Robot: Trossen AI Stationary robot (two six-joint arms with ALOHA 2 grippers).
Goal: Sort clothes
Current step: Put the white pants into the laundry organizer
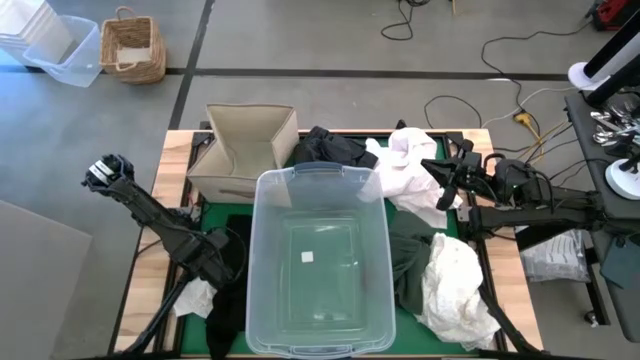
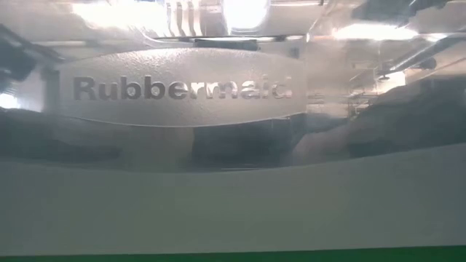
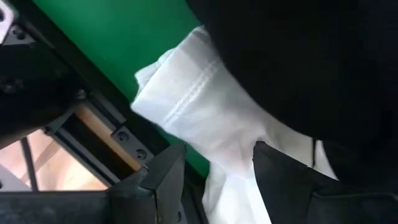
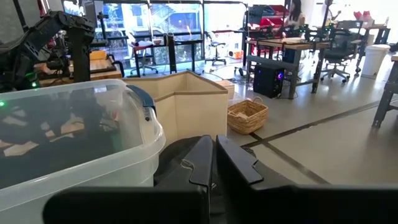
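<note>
Down at the tabletop's (image 1: 160, 245) left edge, the left tool (image 3: 214, 177) hangs low over a white garment (image 1: 197, 297) that lies bunched against a black garment (image 1: 232, 265) on the green mat (image 1: 213, 212). Its fingers (image 3: 163, 180) stand spread, with the white cloth lying between them but not pinched. Just right of these stands the clear plastic tub (image 1: 318, 262), filling the middle of the tabletop, its bottom bare; the low view looks straight into its frosted wall. Behind its left corner sits the beige fabric box (image 1: 245, 150), open on top. Behind the tub's right corner another black garment (image 1: 330, 148) lies heaped, touching a large white garment (image 1: 412, 172) to its right. Over that white heap's right side hovers the right tool (image 1: 447, 182), its fingers (image 4: 200, 163) pressed together with nothing between them. Nearer the front, right of the tub, a dark olive garment (image 1: 412, 262) lies flat, with a crumpled cream garment (image 1: 452, 290) resting partly on it near the tabletop's right front corner
</note>
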